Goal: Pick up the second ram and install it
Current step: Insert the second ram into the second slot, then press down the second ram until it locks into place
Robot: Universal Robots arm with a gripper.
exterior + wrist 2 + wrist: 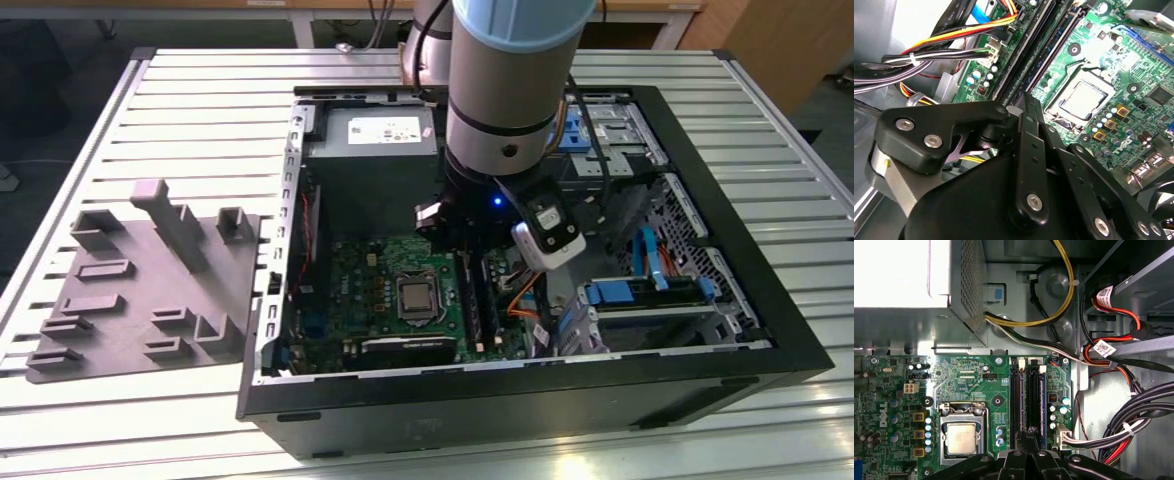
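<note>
Closest in, the gripper (1029, 436) has its jaws drawn together, right over the memory slots (1018, 395). Whether they pinch anything cannot be told. The second ram (1030, 400) appears to stand on edge in a slot just beyond the tips. It looks light, stiff and fragile, so it is best held by its long top edge, clear of the chips. Farther off are the processor (961, 437), then the cables (1054, 315).

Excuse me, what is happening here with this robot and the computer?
A robot arm reaches down into an open computer case lying on a slatted table. Its gripper sits right over the memory slots on the green motherboard, beside the processor socket. A grey parts tray lies at the exterior view's left.
</note>
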